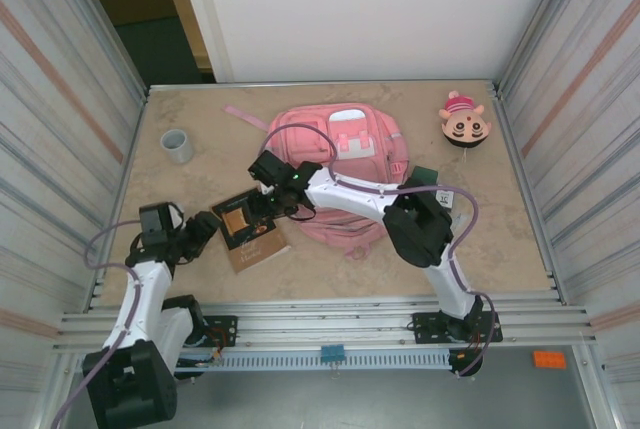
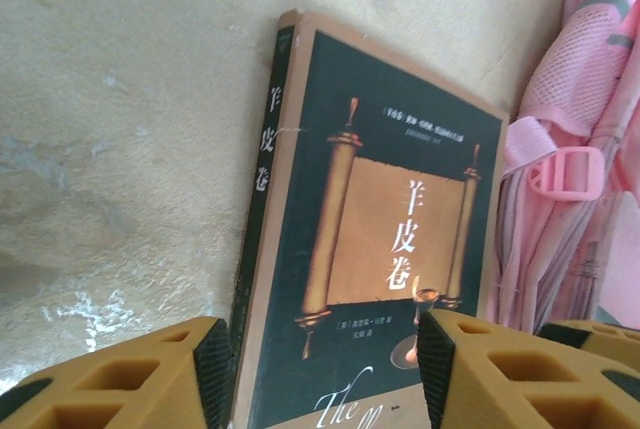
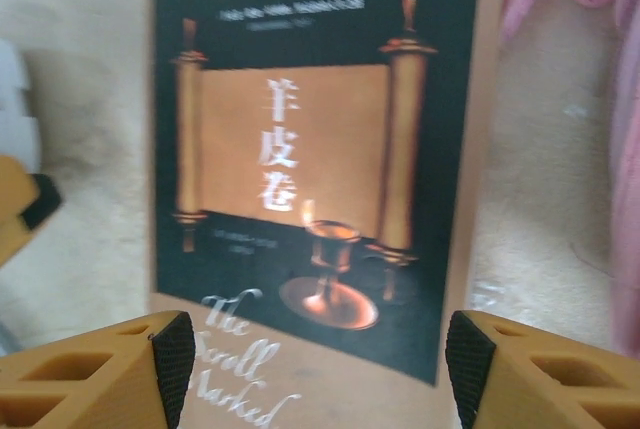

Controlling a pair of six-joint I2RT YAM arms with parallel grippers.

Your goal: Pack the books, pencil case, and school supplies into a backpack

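Beige stone-look table (image 1: 520, 229), and both sets of jaws are spread. Right gripper (image 3: 320, 359) hovers over the book (image 3: 300, 149), left gripper (image 2: 322, 369) straddles its spine-side corner. Book lies flat just left of the backpack (image 1: 340, 144), pencil case (image 1: 425, 177) at its right. Nothing looks packed yet.

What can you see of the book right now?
The book is a thin paperback: tan border, dark cover panel with golden scroll and goblet, Chinese title, "The Scroll Marked" below. It lies flat, face up, closed, on the table beside the pink backpack. The open left gripper and right gripper hover over it; contact unclear.
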